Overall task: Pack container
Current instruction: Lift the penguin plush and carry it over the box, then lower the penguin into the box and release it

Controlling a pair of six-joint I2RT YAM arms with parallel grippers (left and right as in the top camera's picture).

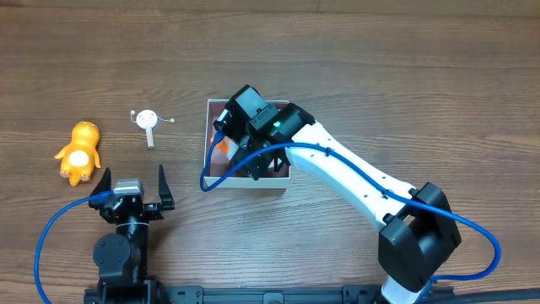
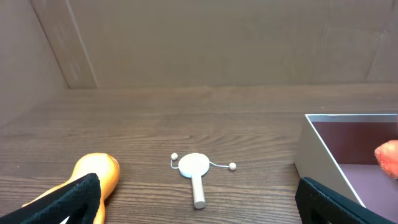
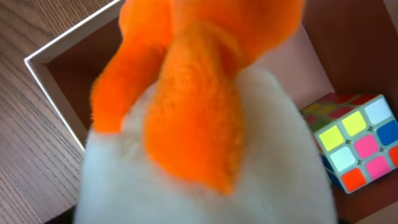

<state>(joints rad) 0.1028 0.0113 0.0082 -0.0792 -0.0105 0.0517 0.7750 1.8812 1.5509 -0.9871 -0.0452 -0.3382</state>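
Observation:
The container [image 1: 245,183] is a white-walled square box with a mauve inside, at the table's middle; it also shows in the left wrist view [image 2: 311,149] and the right wrist view [image 3: 56,68]. My right gripper [image 1: 245,143] hangs over it, partly open over an orange-and-white plush toy [image 3: 205,124] that hides its fingers; a bit of orange shows under it in the overhead view [image 1: 221,148]. A colour cube [image 3: 354,143] lies inside the box. My left gripper [image 1: 133,181] is open and empty near the front left edge, with its fingers at the bottom corners of the left wrist view [image 2: 199,199].
An orange toy [image 1: 78,152] lies at the left, just beside my left finger [image 2: 99,174]. A small white paddle drum with two beads [image 1: 148,120] lies between it and the box [image 2: 194,167].

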